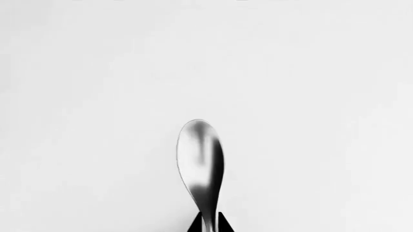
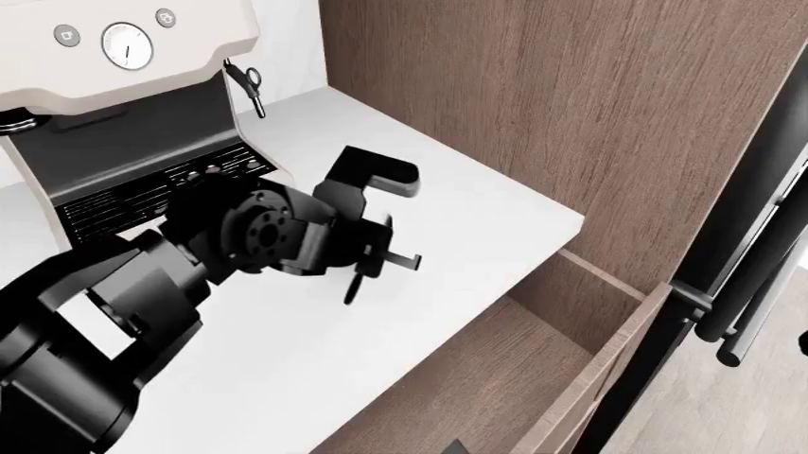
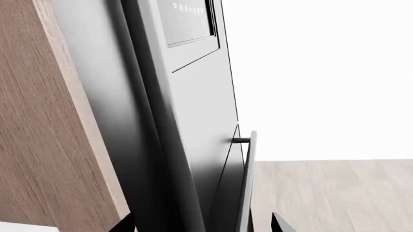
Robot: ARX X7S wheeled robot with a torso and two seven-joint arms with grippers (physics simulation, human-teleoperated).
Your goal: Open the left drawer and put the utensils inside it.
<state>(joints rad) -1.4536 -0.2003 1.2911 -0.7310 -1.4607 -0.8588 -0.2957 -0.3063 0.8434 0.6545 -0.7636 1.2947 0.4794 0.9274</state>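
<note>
Between the left gripper's [image 1: 208,224] fingertips the silver spoon [image 1: 200,162] is clamped by its handle, bowl pointing straight out ahead of them. Beyond and below, over the counter [image 2: 480,227] edge, a drawer [image 2: 555,378] stands open — the right arm is nearer. The right gripper's fingers [image 3: 281,223] look spread.

No text is legible; the fridge panel [image 3: 190,19] shows only tiny icons.

Glossy spoon [image 1: 201,164], silver; matt white counter [image 2: 480,218]; wood-grain drawer [image 2: 531,378]; smooth dark fridge [image 3: 193,96]
</note>
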